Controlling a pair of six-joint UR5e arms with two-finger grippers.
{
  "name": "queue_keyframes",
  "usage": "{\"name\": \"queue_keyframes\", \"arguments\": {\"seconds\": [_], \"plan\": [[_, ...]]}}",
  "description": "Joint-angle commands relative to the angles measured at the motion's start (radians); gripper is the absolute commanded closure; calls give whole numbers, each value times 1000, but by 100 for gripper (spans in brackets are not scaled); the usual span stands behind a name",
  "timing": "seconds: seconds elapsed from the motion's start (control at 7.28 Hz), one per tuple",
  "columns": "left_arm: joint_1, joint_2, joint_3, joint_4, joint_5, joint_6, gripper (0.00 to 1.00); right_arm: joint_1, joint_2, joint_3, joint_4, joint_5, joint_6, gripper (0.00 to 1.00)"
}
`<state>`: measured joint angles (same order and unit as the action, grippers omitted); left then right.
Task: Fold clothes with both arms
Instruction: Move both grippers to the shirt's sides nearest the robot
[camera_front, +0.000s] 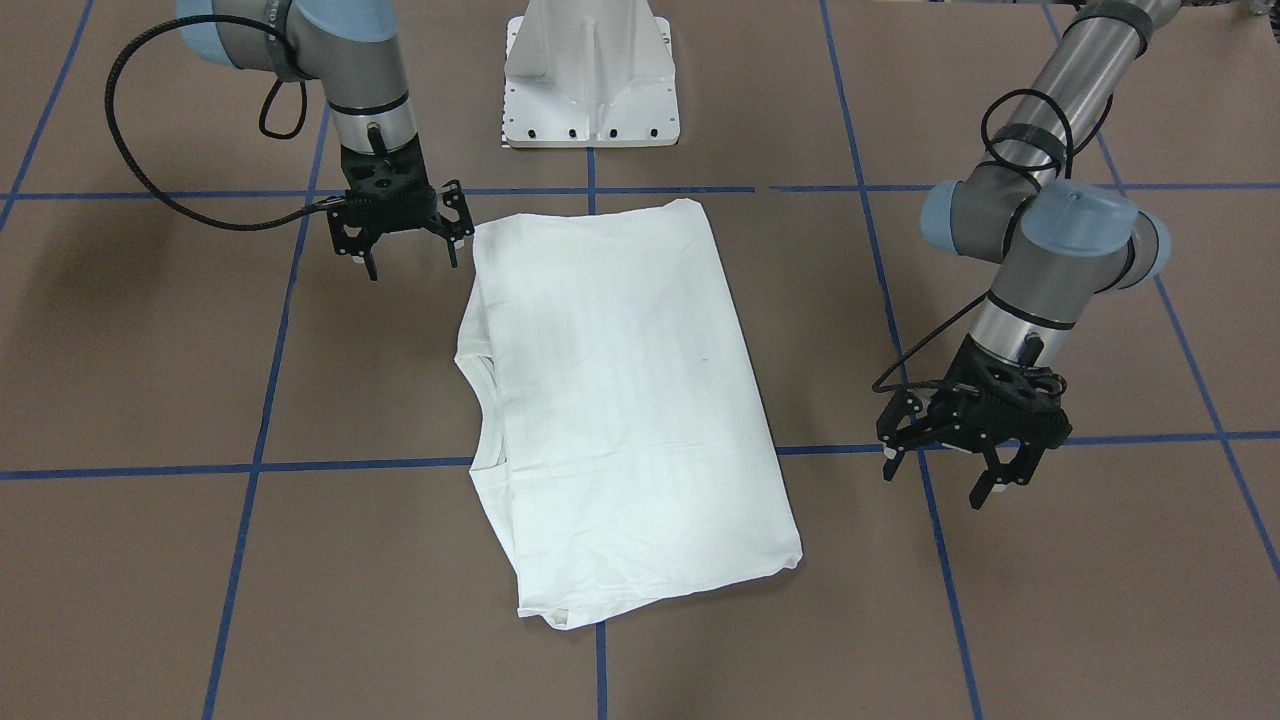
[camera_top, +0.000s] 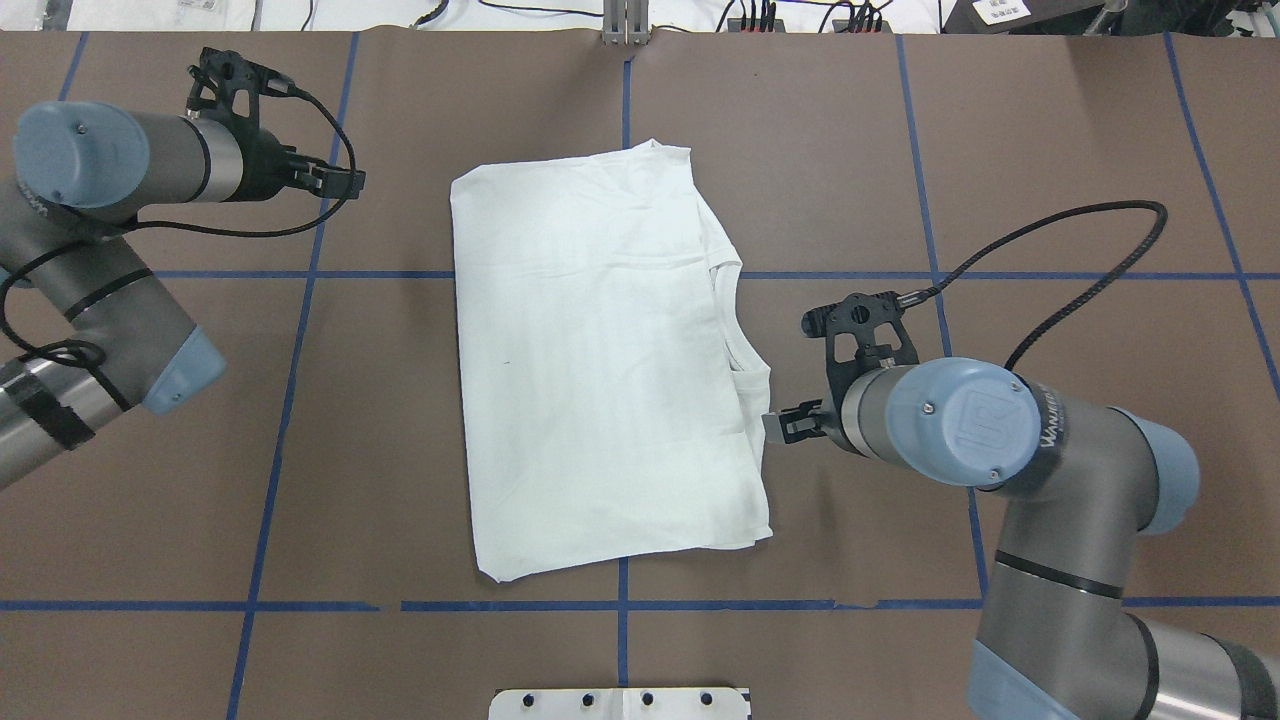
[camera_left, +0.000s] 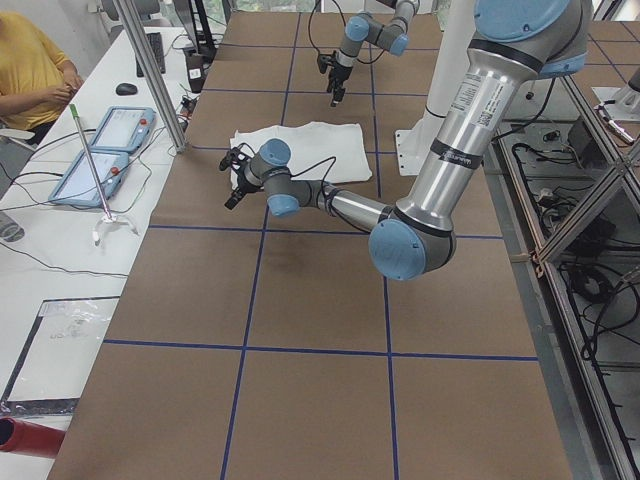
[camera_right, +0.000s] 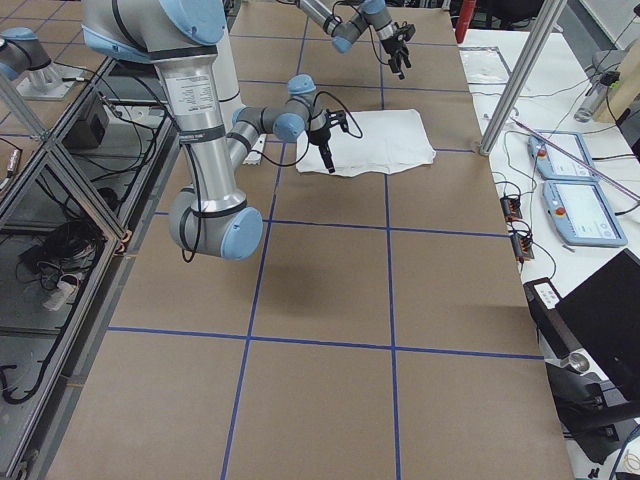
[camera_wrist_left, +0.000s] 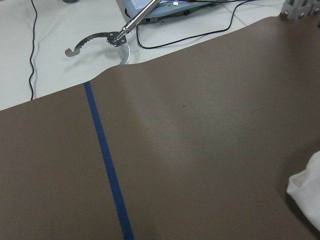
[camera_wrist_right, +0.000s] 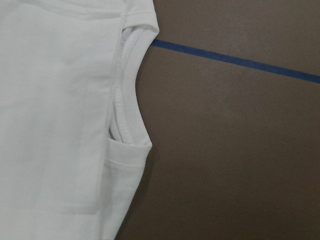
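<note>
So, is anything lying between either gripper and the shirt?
Nothing visible. Only bare table lies between the left gripper and the shirt. The right gripper is close beside its collar side. Both are open.

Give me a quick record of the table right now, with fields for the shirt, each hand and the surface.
shirt: white, folded into a rough rectangle, lying flat, no print showing
collar: on the edge towards the right arm
left hand: open, empty, clear of the shirt
right hand: open, empty, close beside the collar edge
table: brown, blue tape grid
</note>
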<state>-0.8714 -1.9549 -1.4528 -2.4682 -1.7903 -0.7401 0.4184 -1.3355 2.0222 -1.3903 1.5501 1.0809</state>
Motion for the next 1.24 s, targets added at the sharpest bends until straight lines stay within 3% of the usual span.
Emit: {"name": "queue_keyframes", "arguments": {"seconds": [0.0, 0.27, 0.69, 1.1], "plan": [[61, 158, -247, 2, -49, -117, 0, 0, -143, 24, 185, -68, 109, 0], [96, 176, -360, -8, -184, -220, 0, -6, -120, 52, 188, -79, 151, 0], [153, 206, -383, 47, -121, -274, 0, -7, -122, 47, 166, -62, 221, 0], [389, 185, -478, 288, 145, -453, 0, -41, -99, 44, 106, -65, 344, 0]]}}
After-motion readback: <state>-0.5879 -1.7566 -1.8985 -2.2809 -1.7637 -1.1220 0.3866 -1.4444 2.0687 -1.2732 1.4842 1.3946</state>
